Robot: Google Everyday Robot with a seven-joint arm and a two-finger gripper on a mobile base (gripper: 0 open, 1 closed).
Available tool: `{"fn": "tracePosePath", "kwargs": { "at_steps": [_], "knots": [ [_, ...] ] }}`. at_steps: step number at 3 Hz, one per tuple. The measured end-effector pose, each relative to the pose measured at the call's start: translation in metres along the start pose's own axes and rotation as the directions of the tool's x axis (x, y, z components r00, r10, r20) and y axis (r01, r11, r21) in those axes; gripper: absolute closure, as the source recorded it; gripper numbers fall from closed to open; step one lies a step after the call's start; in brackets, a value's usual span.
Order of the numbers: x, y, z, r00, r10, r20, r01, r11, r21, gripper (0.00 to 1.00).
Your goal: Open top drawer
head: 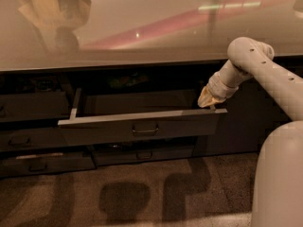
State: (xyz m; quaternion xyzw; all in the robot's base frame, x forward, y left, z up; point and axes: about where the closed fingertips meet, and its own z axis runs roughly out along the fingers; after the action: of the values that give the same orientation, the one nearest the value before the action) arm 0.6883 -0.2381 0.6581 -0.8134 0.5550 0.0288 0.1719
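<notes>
The top drawer (142, 126) is a wide dark grey drawer under the counter, pulled out toward me, with a small centred rectangular pull handle (145, 129) on its flat front. Its long tray interior (137, 103) shows behind the front. My gripper (208, 100) sits at the drawer's right end, just above and behind the front's top edge, at the end of my white arm (255, 65) that reaches in from the right.
A glossy countertop (142, 27) overhangs the cabinet. Narrower grey drawers (28, 108) stack at the left, one low one (42, 161) slightly out. Another drawer (142, 151) lies below the open one. A dark cabinet door (241, 122) is at right. My white body (279, 178) fills the lower right.
</notes>
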Motion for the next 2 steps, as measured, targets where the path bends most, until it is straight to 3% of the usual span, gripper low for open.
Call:
{"fn": "tracePosePath", "kwargs": {
  "at_steps": [2],
  "knots": [
    [0.0001,0.0029,-0.0033,1.0,-0.004,-0.029,0.005,0.9998,0.02,1.0]
  ]
}}
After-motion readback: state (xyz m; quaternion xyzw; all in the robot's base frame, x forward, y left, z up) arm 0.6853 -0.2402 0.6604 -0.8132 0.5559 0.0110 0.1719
